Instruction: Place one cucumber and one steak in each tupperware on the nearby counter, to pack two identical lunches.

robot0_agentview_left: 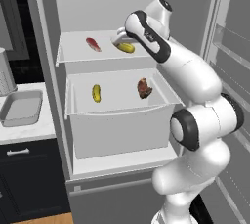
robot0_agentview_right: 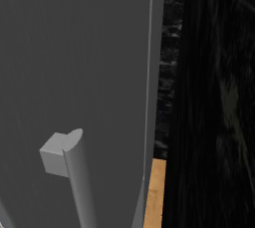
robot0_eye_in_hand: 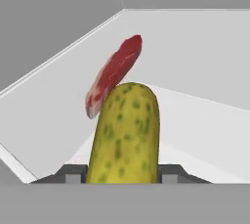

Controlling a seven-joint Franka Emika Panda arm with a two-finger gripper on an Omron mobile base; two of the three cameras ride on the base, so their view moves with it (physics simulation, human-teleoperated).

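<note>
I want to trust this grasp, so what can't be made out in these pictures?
- Fingers: in the hand view they show either side of the upper cucumber; contact can't be confirmed.
- Second tupperware: the left base view shows one tray, cut by the left edge.
- Right base view: the fridge door blocks the shelves.
- Gripper: the arm partly hides it.

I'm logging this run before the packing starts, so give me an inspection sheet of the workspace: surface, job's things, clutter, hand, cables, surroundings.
Surface: white counter left of the open fridge.
Job's things: one tupperware on the counter, nothing in it. Upper fridge shelf: red steak and a cucumber. Lower drawer: second cucumber and darker steak, apart.
Clutter: a grey metal object behind the tupperware.
Hand: the hand is at the upper-shelf cucumber, its fingers either side of it; whether it grips cannot be told.
Cables: nothing seen.
Surroundings: fridge door with handle, navy cabinets, wood floor.
</note>
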